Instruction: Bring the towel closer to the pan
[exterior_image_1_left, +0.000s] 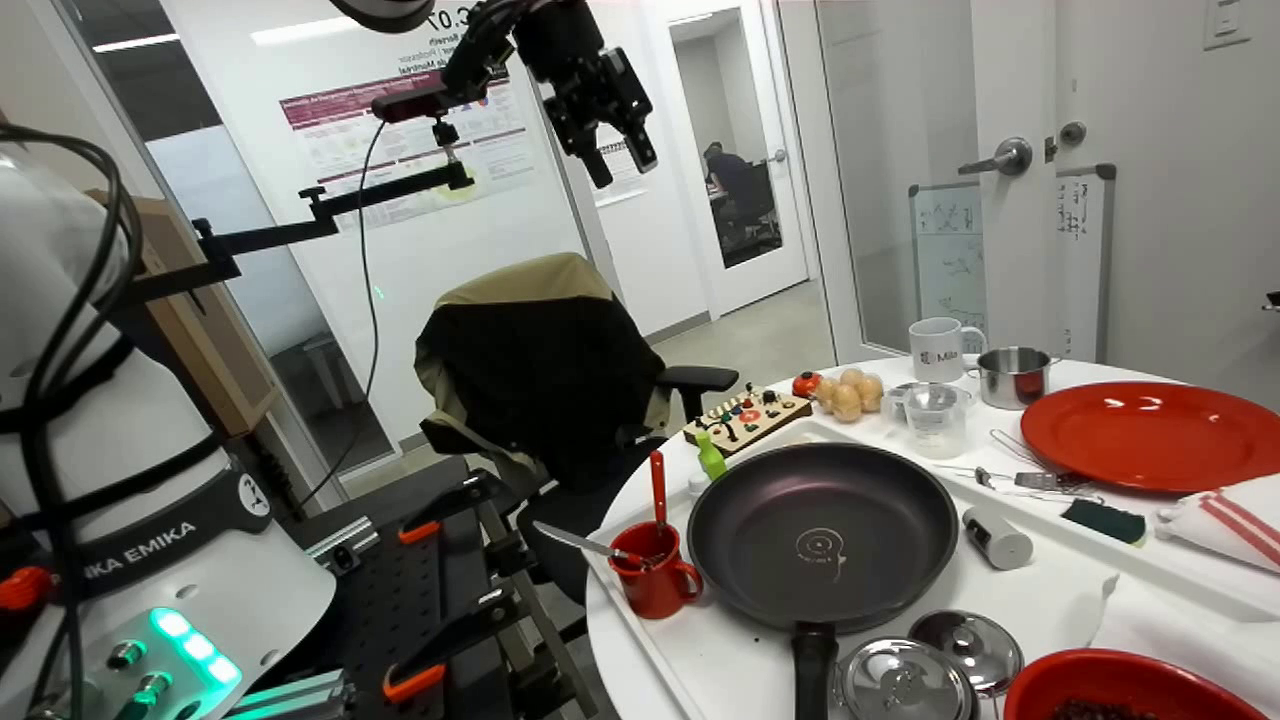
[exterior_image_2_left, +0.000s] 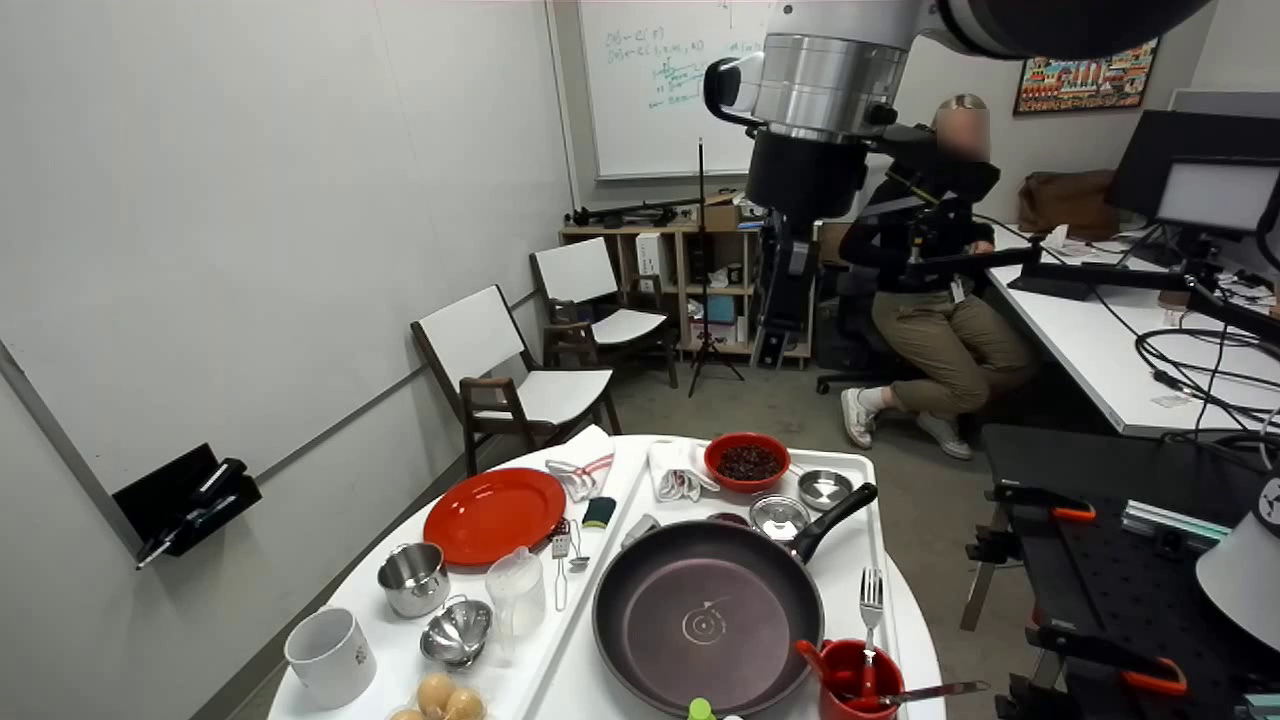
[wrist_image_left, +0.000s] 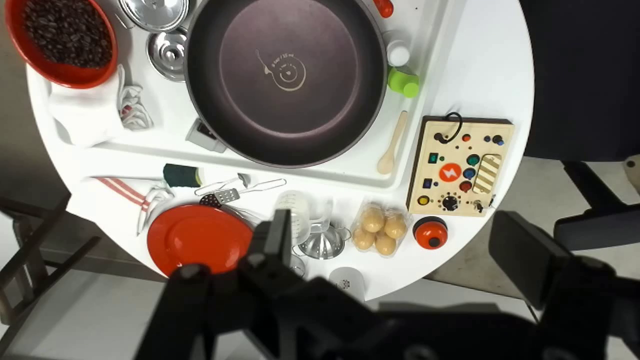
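The large dark pan shows in both exterior views (exterior_image_1_left: 820, 500) (exterior_image_2_left: 705, 590) and in the wrist view (wrist_image_left: 305, 110), lying on the white tray. A white towel with red stripes (exterior_image_1_left: 1235, 515) (exterior_image_2_left: 585, 462) (wrist_image_left: 120, 197) lies bunched on the table beside the red plate, outside the tray and apart from the pan. A second white towel (exterior_image_1_left: 1165, 625) (exterior_image_2_left: 682, 470) (wrist_image_left: 90, 117) lies on the tray by the red bowl, also apart from the pan. My gripper (exterior_image_1_left: 626, 175) (exterior_image_2_left: 772, 345) (wrist_image_left: 395, 230) is open and empty, high above the table.
The red bowl (exterior_image_2_left: 747, 462) of dark beans and steel lids (wrist_image_left: 167, 54) sit near the tray towel. A green sponge (wrist_image_left: 181, 175), utensils and the red plate (wrist_image_left: 200, 237) are near the striped towel. A red mug (exterior_image_1_left: 655, 570) with cutlery stands beside the pan.
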